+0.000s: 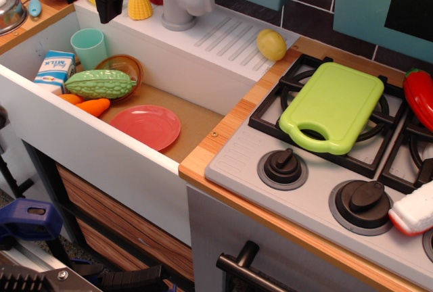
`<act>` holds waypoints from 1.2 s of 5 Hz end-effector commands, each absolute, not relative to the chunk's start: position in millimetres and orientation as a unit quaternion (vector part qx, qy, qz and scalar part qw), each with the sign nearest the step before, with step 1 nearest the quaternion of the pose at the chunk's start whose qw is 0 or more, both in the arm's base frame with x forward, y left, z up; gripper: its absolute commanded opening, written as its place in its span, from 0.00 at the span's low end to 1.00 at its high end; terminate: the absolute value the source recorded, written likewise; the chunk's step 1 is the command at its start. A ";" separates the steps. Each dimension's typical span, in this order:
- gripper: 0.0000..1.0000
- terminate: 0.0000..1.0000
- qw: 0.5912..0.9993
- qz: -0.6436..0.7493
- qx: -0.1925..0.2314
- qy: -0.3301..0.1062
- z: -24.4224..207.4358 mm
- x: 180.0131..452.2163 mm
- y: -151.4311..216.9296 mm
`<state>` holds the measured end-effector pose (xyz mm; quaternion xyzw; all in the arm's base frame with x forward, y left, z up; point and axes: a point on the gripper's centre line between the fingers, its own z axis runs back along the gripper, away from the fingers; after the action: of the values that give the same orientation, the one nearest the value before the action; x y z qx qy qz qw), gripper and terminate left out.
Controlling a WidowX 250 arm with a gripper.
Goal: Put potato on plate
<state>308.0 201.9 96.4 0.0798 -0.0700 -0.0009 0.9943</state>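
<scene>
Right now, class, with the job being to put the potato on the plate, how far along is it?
Nothing looks done: the potato sits on the ribbed drainboard by the stove, apart from the plate, which lies bare in the sink. In hand: nothing; the gripper hangs near the faucet, far from the potato. Left: reach, grasp, carry and release.
</scene>
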 end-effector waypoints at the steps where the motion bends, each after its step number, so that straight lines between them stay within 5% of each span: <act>1: 1.00 0.00 0.994 -0.001 0.080 -0.070 96.4 308.0 201.9; 4: 1.00 0.00 0.991 0.030 0.073 -0.105 106.2 383.5 94.7; 6: 1.00 0.00 0.984 0.046 0.079 -0.151 83.1 429.3 56.6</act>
<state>425.5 51.0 55.3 0.0754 -0.1208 0.0438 0.9888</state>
